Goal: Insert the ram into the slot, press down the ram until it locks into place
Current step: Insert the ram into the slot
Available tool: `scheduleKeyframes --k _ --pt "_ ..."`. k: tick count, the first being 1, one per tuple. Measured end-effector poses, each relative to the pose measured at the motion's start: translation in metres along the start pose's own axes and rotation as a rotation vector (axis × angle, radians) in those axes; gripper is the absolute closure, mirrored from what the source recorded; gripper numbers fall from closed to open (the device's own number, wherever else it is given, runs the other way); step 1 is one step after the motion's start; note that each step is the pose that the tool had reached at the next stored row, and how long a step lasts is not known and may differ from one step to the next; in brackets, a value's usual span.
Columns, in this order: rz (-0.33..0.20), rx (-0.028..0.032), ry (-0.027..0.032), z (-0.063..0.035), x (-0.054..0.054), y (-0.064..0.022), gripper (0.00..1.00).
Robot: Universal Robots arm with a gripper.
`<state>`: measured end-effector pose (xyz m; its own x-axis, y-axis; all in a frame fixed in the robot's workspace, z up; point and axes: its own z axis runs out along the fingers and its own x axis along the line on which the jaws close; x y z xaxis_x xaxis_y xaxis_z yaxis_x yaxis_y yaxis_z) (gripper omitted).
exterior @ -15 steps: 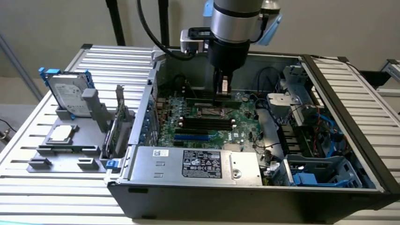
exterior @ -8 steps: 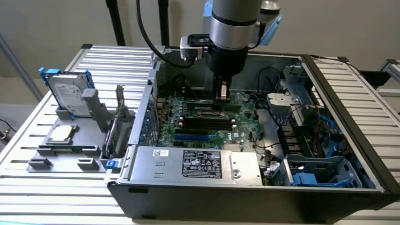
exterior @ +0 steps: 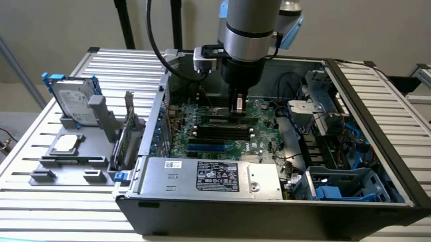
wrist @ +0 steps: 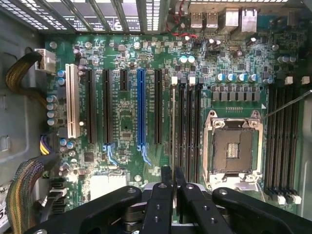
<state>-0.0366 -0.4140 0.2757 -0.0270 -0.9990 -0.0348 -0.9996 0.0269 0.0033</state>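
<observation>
Label (exterior: 219, 176) on the power supply (exterior: 161, 177) and the sticker on the hard drive (exterior: 72, 100), propped on the slatted worktop (exterior: 128, 58), carry print too small to read. Hand (wrist: 173, 171) sits low inside the open case (exterior: 377, 121), its fingers drawn together to a thin slit and its body cut off by the wrist view's edge. Ram (wrist: 174, 126) is held edge-on above the memory slot (wrist: 187, 131) bank, pinched between the fingertips, not yet in a slot.

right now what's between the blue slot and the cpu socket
Wrist view: one black expansion slot, then the bank of black memory slots, between the blue slot and CPU socket.
</observation>
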Motion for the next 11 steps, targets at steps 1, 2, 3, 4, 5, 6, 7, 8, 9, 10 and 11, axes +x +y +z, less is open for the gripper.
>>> scheduleKeyframes --k 1,2,3,4,5,6,7,8,9,10,11 --pt "0.000 0.0002 0.0000 0.0018 0.000 0.0002 0.87" --pt "0.000 0.0003 0.0001 0.0036 0.000 0.0004 0.87" --pt "0.000 0.0004 0.0002 0.0054 0.000 0.0007 0.87" --pt "0.000 0.0007 0.0001 0.0073 0.000 0.0011 0.87" --pt "0.000 0.0010 0.0000 0.0091 0.000 0.0014 0.87" --pt "0.000 0.0013 0.0001 0.0109 0.000 0.0019 0.87" --pt "0.000 0.0017 0.0002 0.0126 0.001 0.0025 0.87" --pt "0.000 0.0022 0.0001 0.0145 0.001 0.0031 0.87" --pt "0.000 0.0029 0.0001 0.0163 0.001 0.0036 0.87" --pt "0.000 0.0037 -0.0001 0.0181 0.001 0.0041 0.87" --pt "0.000 0.0045 0.0000 0.0199 0.001 0.0045 0.87"
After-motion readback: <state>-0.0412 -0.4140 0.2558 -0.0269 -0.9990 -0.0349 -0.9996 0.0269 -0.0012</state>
